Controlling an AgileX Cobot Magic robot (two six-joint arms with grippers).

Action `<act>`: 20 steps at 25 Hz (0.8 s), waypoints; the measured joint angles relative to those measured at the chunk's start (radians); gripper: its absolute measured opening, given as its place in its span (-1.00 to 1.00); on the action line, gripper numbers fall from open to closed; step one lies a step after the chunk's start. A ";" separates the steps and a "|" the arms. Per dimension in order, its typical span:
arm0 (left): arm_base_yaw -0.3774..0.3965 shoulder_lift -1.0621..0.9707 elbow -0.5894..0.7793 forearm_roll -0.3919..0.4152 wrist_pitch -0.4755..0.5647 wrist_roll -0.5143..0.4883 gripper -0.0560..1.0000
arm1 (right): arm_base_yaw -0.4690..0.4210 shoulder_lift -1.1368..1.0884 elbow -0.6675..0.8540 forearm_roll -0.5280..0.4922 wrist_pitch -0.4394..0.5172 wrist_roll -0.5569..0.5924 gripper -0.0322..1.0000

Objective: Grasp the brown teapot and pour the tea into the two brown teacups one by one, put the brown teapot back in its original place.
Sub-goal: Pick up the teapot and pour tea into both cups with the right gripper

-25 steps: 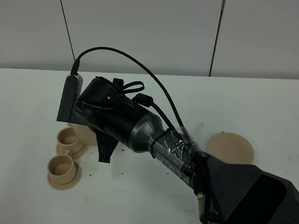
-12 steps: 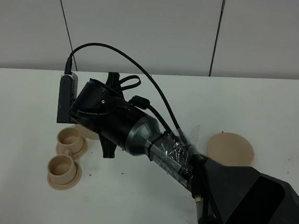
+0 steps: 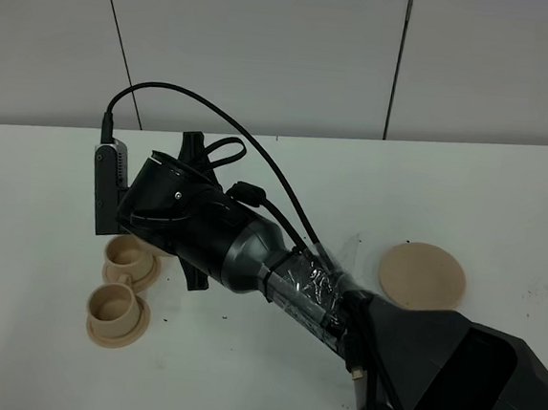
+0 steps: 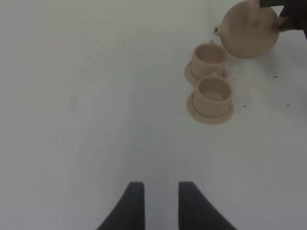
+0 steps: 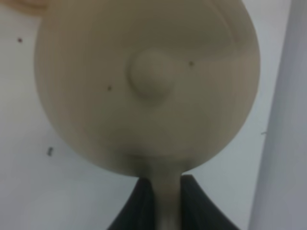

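**Right arm swings teapot in over the teacups**

In the past second the black right arm (image 3: 223,244) has swung its wrist leftward over the white surface (image 3: 505,196), so that it now hangs above the farther of the 2 teacups. The right claw (image 5: 168,182) is clenched on the loop handle of the squat, rounded, light tan clay teapot (image 4: 249,28) with the knobbed lid. Its dark fingers (image 5: 141,206) press the handle from both sides.

From the high camera the arm hides almost all of the teapot. The left wrist camera shows it just beside the 2 small light tan clay teacups, with its short spout (image 4: 218,31) close to the rim of the farther teacup (image 4: 208,55). The nearer teacup (image 4: 212,91) stands next to that one. Each sits on its own small round saucer (image 4: 209,111), and the 2 saucers touch.

The flat, round, light tan clay disc (image 3: 421,275) lies uncovered, well apart from the teacups and to their right in the high view. The left claw (image 4: 159,189) hangs released over the surface, its jaws apart and gripping nothing, well short of the teacups.
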 joint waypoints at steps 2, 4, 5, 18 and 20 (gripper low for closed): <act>0.000 0.000 0.000 0.000 0.000 0.000 -0.43 | 0.000 0.000 0.000 -0.015 -0.001 0.001 -0.76; 0.000 0.000 0.000 0.000 0.000 0.000 -0.43 | 0.000 0.000 0.000 -0.025 -0.001 -0.005 -0.76; 0.000 0.000 0.000 0.000 0.000 0.000 -0.43 | 0.000 0.000 0.000 -0.030 -0.001 -0.014 -0.76; 0.000 0.000 0.000 0.000 0.000 0.000 -0.43 | 0.004 0.003 0.000 -0.076 -0.011 -0.094 -0.76; 0.000 0.000 0.000 0.000 0.000 0.000 -0.43 | 0.009 0.011 0.000 -0.110 -0.024 -0.094 -0.76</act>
